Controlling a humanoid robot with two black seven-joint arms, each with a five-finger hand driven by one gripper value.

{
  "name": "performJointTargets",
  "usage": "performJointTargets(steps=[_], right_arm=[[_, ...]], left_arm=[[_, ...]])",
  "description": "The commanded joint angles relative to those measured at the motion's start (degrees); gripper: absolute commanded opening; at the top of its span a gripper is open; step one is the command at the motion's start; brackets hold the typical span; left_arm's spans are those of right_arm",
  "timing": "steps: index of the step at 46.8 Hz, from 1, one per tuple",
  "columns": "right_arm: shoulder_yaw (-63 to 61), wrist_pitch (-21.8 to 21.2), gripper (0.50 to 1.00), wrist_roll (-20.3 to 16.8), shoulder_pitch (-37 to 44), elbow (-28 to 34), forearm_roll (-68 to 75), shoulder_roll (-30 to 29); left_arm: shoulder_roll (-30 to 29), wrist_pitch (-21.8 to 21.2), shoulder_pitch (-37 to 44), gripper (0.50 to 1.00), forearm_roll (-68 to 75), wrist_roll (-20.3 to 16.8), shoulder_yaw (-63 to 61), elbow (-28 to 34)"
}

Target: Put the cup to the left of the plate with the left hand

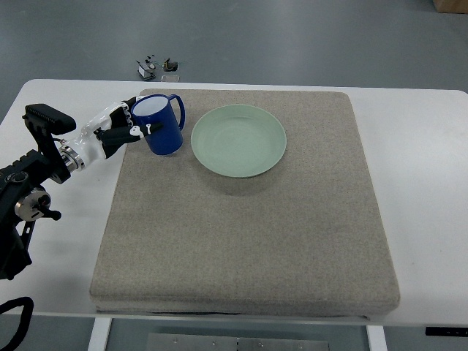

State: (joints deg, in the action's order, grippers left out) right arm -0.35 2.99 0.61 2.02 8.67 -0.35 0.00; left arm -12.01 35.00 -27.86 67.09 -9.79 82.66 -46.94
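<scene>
A dark blue cup [162, 124] with a white inside stands tilted at the back left of the grey mat [248, 219], its handle toward the plate. My left hand [123, 129] comes in from the left edge and is wrapped around the cup's left side. The pale green plate [238, 140] lies on the mat just right of the cup, with a small gap between them. The right arm is out of view.
The mat lies on a white table [424, 146]. Small dark clips [157, 67] lie on the floor beyond the table's back edge. My left arm's black frame [25, 183] fills the left edge.
</scene>
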Motion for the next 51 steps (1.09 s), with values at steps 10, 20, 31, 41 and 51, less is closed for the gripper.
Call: performJointTargets(steps=[10,20,31,41,51], right_arm=[[0.0,0.0,0.934,0.0,0.0,0.0,0.0,0.0],[0.0,0.0,0.934,0.0,0.0,0.0,0.0,0.0],[0.0,0.0,0.934,0.0,0.0,0.0,0.0,0.0],[0.0,0.0,0.934,0.0,0.0,0.0,0.0,0.0],[0.0,0.0,0.934,0.0,0.0,0.0,0.0,0.0]], left_arm=[[0.1,0.0,0.1,0.771,0.1,-0.1,-0.7,0.0],[-0.2,0.0,0.3,0.863,0.1,-0.1,-1.5,0.0],[-0.3,0.0,0.4,0.964,0.1,-0.1,-1.5,0.0],[-0.4,0.0,0.4,0.994,-0.3,0.0,-1.5,-0.1],[-1.8,0.0,0.1,0.996,-3.6,0.0,-1.5,-0.6]])
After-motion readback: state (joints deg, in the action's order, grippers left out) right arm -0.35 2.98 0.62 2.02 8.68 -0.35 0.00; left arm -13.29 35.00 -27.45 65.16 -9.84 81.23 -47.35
